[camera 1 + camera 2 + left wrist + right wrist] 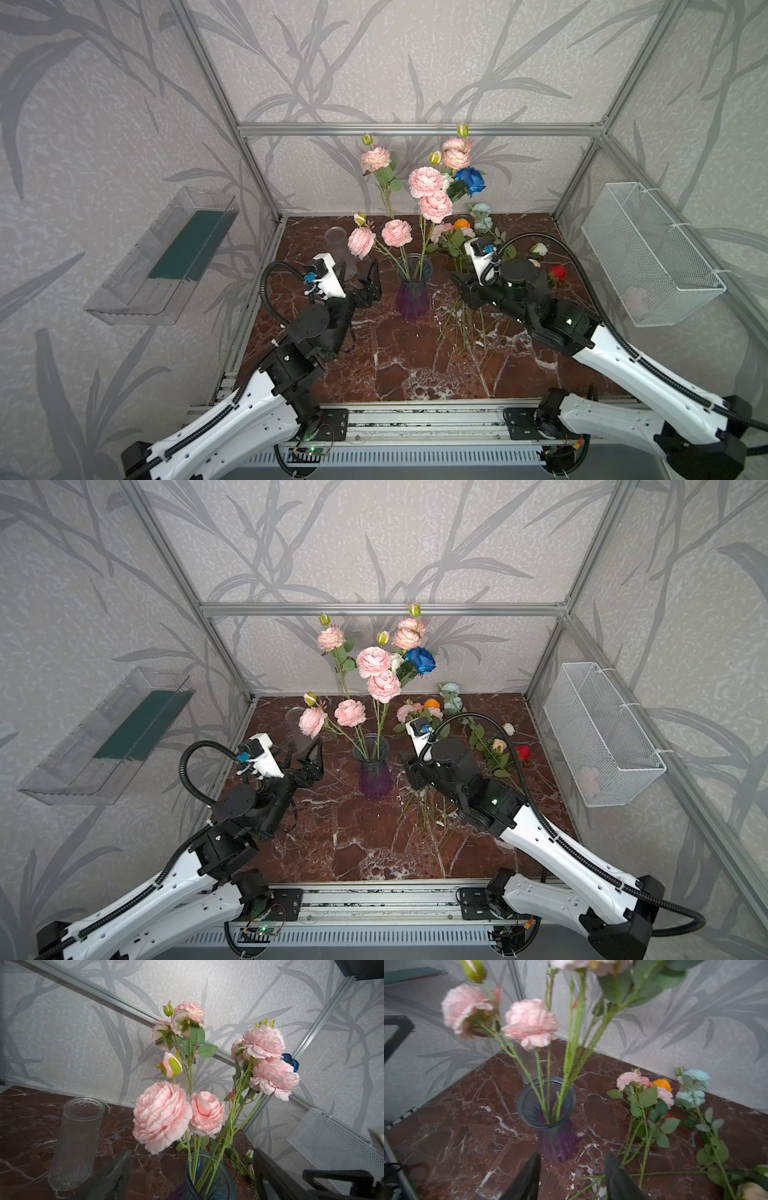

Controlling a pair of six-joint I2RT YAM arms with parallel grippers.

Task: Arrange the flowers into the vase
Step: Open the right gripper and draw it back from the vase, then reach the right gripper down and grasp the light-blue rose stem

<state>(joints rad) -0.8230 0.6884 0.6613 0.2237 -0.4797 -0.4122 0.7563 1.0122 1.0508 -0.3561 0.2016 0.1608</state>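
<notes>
walls (374, 62) papered grey with a leaf pattern closed in a red-brown marble tabletop (374, 365). a white wire basket (652, 249) hung on the right wall and a clear plastic tray (137, 286) on the left. pink flowers (424, 182) stood on long green stems in the vase (412, 291), their heads spread high above it, with a blue rose (471, 179) among the upper ones. the vase, blue at the rim and purple at the foot, sat upright near mid-table, between the two grippers. a clear glass cylinder (338, 249) stood upright farther back, beyond the left gripper (372, 280). loose flowers (643, 1101) lay flat on the table just right of the vase: pink, orange, pale turquoise, white and red heads, with the stems pointing toward the front edge. the left gripper hung just left of the vase, jaws spread wide, holding nothing. the right gripper (573, 1159) was high above the loose stems, jaws parted, nothing seen clamped.
</notes>
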